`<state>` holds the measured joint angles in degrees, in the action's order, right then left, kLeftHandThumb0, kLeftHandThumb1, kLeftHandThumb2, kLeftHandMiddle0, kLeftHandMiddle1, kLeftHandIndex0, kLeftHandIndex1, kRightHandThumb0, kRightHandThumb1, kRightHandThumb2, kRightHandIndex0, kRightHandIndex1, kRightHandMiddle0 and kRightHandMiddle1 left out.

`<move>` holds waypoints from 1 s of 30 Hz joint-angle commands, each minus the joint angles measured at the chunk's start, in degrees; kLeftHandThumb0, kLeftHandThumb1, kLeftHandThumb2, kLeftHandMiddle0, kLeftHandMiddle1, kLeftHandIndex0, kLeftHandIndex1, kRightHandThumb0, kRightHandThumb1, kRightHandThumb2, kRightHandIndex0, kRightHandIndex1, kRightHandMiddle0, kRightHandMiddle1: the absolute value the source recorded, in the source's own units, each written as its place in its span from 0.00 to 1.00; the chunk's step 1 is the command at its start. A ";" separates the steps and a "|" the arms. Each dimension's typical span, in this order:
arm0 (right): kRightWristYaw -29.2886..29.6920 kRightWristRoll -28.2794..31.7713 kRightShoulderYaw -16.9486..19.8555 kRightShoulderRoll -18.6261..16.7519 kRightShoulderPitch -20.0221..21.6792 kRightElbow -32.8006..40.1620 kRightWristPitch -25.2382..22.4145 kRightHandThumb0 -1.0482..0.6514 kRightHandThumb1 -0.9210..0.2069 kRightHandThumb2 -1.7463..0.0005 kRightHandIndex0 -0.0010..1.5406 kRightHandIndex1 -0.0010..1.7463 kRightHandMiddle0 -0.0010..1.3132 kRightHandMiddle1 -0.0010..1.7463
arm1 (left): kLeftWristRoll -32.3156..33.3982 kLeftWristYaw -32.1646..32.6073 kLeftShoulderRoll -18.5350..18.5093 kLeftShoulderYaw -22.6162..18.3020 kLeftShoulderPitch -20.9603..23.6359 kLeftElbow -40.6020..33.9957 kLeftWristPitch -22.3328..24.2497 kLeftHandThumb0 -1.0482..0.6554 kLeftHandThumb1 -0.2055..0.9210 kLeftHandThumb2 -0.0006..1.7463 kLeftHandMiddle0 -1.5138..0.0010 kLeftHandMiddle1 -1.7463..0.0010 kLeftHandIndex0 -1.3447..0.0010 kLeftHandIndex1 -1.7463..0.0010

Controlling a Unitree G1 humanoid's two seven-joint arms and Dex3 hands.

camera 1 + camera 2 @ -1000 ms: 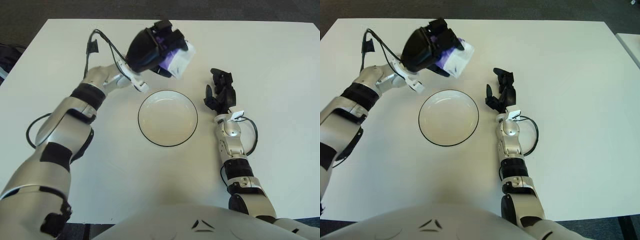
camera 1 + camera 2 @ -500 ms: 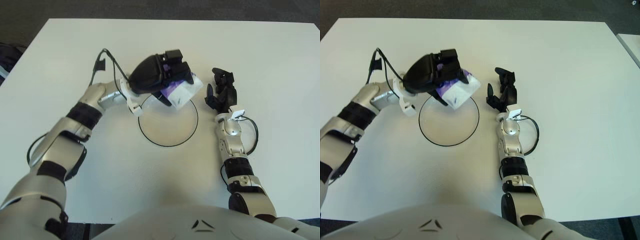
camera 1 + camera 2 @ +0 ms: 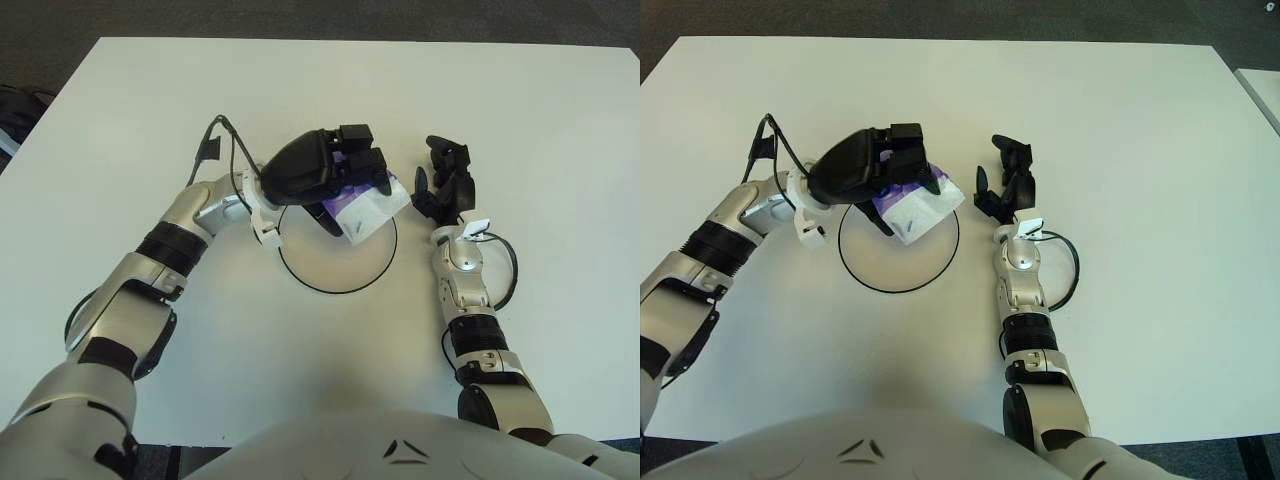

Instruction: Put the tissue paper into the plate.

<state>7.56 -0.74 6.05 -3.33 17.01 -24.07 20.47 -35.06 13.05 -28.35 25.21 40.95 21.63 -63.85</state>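
Even, bright light falls on the white tabletop (image 3: 560, 120), which shows no glare. Shadows are faint and soft. Both views are sharp, with little edge distortion.

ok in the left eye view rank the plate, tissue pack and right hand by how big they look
1. plate, clearly largest
2. tissue pack and right hand look alike; the left hand hides part of the pack and lifts it nearer the camera, so no ranking.
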 commanded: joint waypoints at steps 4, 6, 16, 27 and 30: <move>0.37 0.38 0.72 0.51 -5.09 -5.79 -4.69 0.30 0.21 0.56 0.19 0.21 0.00 0.59 | 1.93 -5.27 -0.43 -2.16 -1.66 -3.01 0.08 0.34 0.50 0.72 0.20 0.00 0.57 0.00; 0.42 0.33 0.69 0.58 -5.07 -5.81 -4.73 0.30 0.21 0.56 0.19 0.21 0.00 0.59 | 2.29 -6.33 -0.30 -2.64 -1.93 -3.38 0.08 0.34 0.50 0.72 0.20 0.00 0.57 0.00; 1.17 -0.12 0.60 0.60 -4.96 -5.63 -5.14 0.31 0.21 0.56 0.20 0.21 0.00 0.59 | 2.83 -9.51 0.64 -4.49 -2.52 -3.72 -0.53 0.34 0.50 0.72 0.20 0.00 0.57 0.00; 1.53 -0.40 0.41 0.50 -5.00 -5.50 -5.43 0.31 0.21 0.57 0.20 0.21 0.00 0.60 | 2.13 -11.08 1.13 -6.25 -3.29 -4.02 -0.62 0.34 0.50 0.72 0.20 0.00 0.57 0.00; 1.48 -0.29 0.32 0.47 -5.05 -5.44 -5.44 0.31 0.20 0.56 0.19 0.21 0.00 0.61 | 1.51 -11.23 1.24 -6.74 -3.42 -4.26 -0.22 0.34 0.50 0.72 0.20 0.00 0.57 0.00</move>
<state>8.55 -1.17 5.93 -2.92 17.15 -24.25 20.35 -33.27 2.28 -27.25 19.69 38.29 18.30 -64.04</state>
